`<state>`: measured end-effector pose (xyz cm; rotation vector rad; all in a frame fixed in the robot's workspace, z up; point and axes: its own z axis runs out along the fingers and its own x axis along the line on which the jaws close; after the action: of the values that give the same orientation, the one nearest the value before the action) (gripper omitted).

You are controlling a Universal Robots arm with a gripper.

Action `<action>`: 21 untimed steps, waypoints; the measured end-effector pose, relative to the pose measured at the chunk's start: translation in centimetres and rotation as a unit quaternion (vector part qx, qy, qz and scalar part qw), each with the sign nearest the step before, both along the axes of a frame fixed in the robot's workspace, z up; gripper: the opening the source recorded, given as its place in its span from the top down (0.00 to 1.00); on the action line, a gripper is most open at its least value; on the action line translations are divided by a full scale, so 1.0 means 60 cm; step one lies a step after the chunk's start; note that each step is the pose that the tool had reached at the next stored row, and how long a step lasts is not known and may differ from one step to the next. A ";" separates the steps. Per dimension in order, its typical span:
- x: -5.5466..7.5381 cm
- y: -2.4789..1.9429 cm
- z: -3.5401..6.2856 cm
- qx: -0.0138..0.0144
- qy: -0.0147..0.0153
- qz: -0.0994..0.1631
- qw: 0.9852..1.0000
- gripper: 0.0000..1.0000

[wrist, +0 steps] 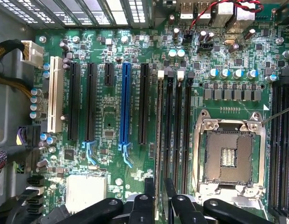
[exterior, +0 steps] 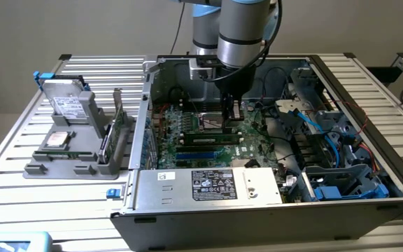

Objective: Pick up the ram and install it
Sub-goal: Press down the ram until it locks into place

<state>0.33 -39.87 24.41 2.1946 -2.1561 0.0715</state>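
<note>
The ram [wrist: 158,140] is seen edge-on in the wrist view as a thin strip that stands in the first of the black memory slots [wrist: 168,135], beside the empty processor socket [wrist: 228,156]. Its long axis runs along the slot, parallel to the blue expansion slot [wrist: 126,105], and one end of it reaches in between the fingertips of the gripper [wrist: 156,189]. The ram therefore lies directly below the tool, in line with the slot.

The jaws are still partly open around the upper edge of the stick, so it is judged that the ram is not yet gripped; whether it is fully seated cannot be told.

In the exterior view the gripper [exterior: 232,111] is lowered into the open computer case [exterior: 369,94], above the motherboard [exterior: 187,131]. A grey parts holder [exterior: 72,170] stands well apart, at the exterior view's left.
</note>
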 end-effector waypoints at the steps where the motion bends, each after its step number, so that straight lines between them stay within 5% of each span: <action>1: 0.000 0.0000 0.000 0.000 0.000 0.000 1.000 0.78; 7: 0.000 0.0000 0.000 0.000 0.000 0.000 1.000 0.80; 9: 0.000 0.0000 0.000 0.000 0.000 0.000 1.000 0.89; 21: 0.011 -0.0022 -0.005 0.000 0.000 -0.001 1.000 0.89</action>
<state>1.00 -40.00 24.12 2.1919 -2.1582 0.0706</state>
